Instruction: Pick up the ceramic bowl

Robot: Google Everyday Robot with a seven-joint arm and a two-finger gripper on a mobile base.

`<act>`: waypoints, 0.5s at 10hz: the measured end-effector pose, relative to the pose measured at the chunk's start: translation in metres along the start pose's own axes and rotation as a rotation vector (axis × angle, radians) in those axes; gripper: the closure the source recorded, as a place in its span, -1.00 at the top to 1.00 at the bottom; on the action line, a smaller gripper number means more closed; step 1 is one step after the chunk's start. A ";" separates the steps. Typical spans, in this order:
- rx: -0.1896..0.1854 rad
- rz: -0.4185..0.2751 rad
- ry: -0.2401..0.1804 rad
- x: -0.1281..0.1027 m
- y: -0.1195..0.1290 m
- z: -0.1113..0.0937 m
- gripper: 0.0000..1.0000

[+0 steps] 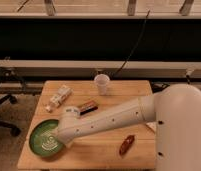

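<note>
The ceramic bowl [41,138] is green with a pale pattern inside and sits at the front left corner of the wooden table [124,90]. My white arm reaches from the right across the table, and my gripper [58,142] is down at the bowl's right rim, over its inside. The wrist housing hides the fingertips.
A white plastic cup [101,83] stands at the back middle. A white bottle [58,97] lies at the back left. A dark snack bar [87,106] lies beside my arm. A brown-red packet [126,144] lies at the front right. A chair base [4,112] is left of the table.
</note>
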 end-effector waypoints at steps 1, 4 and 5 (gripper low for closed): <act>-0.011 -0.010 -0.002 -0.006 0.000 -0.001 -0.25; -0.025 -0.012 0.002 -0.009 0.003 -0.001 -0.85; -0.029 -0.003 -0.002 -0.011 0.006 0.001 -0.97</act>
